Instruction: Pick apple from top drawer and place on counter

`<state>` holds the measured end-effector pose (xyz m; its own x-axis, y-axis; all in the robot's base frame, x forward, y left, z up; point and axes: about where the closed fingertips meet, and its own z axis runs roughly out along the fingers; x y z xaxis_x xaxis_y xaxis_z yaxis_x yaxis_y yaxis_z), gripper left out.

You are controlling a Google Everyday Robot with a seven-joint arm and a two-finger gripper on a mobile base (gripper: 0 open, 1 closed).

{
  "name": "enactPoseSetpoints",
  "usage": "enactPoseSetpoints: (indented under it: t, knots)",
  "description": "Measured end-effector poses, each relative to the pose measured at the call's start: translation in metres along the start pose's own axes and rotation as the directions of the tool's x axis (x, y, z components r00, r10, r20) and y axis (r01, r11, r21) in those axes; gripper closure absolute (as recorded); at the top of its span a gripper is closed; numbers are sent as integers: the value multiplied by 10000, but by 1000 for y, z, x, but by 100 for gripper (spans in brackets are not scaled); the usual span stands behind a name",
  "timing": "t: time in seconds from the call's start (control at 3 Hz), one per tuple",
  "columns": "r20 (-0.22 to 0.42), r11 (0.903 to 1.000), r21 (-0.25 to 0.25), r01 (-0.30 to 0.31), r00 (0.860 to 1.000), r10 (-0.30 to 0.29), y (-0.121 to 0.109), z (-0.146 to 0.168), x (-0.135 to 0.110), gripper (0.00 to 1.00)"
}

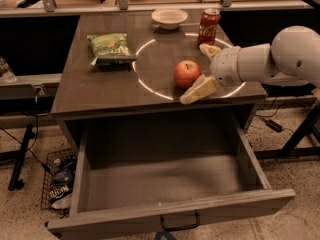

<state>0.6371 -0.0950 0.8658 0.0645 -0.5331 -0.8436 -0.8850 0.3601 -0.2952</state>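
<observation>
The red apple with a yellowish patch stands on the counter, inside the white circle near the front edge. My gripper is open, reaching in from the right. One pale finger lies in front of the apple and the other behind it, neither clearly touching. The top drawer is pulled fully out below the counter, and its inside is bare.
A red soda can stands just behind the gripper. A white bowl sits at the back and a green snack bag at the left. A wire basket is on the floor at the left.
</observation>
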Motion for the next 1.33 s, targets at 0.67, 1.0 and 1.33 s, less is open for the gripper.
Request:
enactPoseSetpoints:
  t: [0.67, 1.0, 1.33]
  knots:
    - [716, 9558, 2807, 875, 9912, -1117, -52, -105, -52, 0]
    - [895, 8770, 4484, 1729, 9675, -2365, -81, -179, -97, 0]
    - [857, 8641, 4652, 1923, 9618, -2602, -84, -186, -103, 0]
